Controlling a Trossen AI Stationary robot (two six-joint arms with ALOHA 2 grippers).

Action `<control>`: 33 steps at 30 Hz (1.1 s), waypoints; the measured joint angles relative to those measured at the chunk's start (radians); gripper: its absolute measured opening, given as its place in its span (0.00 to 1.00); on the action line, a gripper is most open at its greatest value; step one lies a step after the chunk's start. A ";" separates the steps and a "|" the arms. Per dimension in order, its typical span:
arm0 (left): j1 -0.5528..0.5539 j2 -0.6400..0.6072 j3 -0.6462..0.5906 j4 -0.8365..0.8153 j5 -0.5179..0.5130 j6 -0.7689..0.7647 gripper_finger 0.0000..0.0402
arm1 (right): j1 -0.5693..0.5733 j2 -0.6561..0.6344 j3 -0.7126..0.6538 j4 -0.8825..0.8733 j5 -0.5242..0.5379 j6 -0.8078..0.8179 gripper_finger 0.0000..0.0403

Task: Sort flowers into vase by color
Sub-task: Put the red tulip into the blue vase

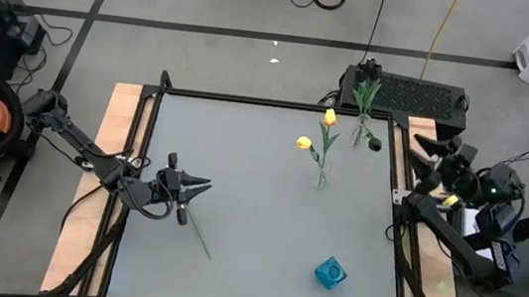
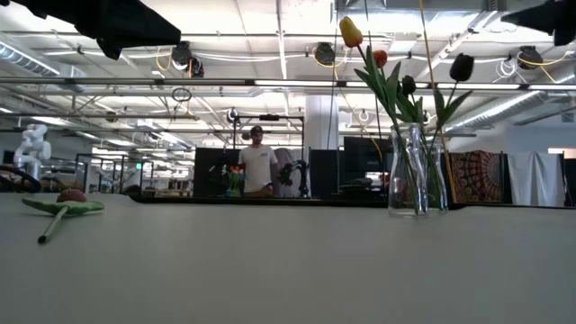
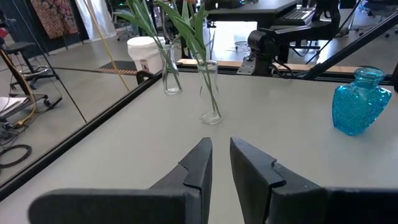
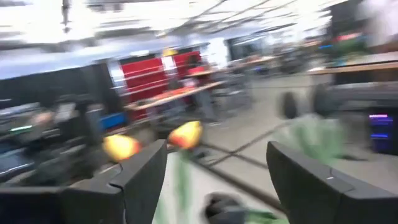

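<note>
A pinkish-red flower (image 2: 70, 198) lies flat on the table, its stem (image 1: 199, 235) trailing toward the near edge. My left gripper (image 1: 204, 185) hovers above its head end, slightly open and with nothing between its fingers (image 3: 221, 155). Two yellow flowers (image 1: 328, 118) stand in a clear vase (image 1: 321, 179) right of centre. Dark flowers (image 2: 462, 67) stand in a second clear vase (image 1: 358, 133) near the far edge. My right gripper (image 1: 422, 152) is raised beyond the table's right edge, wide open and holding nothing (image 4: 216, 180).
A blue glass vase (image 1: 330, 272) stands near the front right of the table, also in the left wrist view (image 3: 360, 102). A black box (image 1: 406, 91) sits past the far edge. A person (image 2: 258, 166) stands far off in the room.
</note>
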 joint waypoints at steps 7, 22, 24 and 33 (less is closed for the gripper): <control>0.000 0.000 0.000 0.000 0.000 0.000 0.16 | 0.000 0.000 0.001 -0.002 -0.286 0.048 0.66; 0.000 0.000 0.000 -0.008 0.000 -0.475 0.16 | 0.000 0.000 0.001 -0.016 -0.458 0.045 0.66; 0.000 0.000 0.000 -0.010 0.060 -0.541 0.16 | 0.000 0.000 0.001 -0.038 -0.458 0.036 0.66; -0.002 0.000 0.000 -0.112 0.357 -0.864 0.16 | 0.000 0.000 0.001 -0.084 -0.453 0.018 0.66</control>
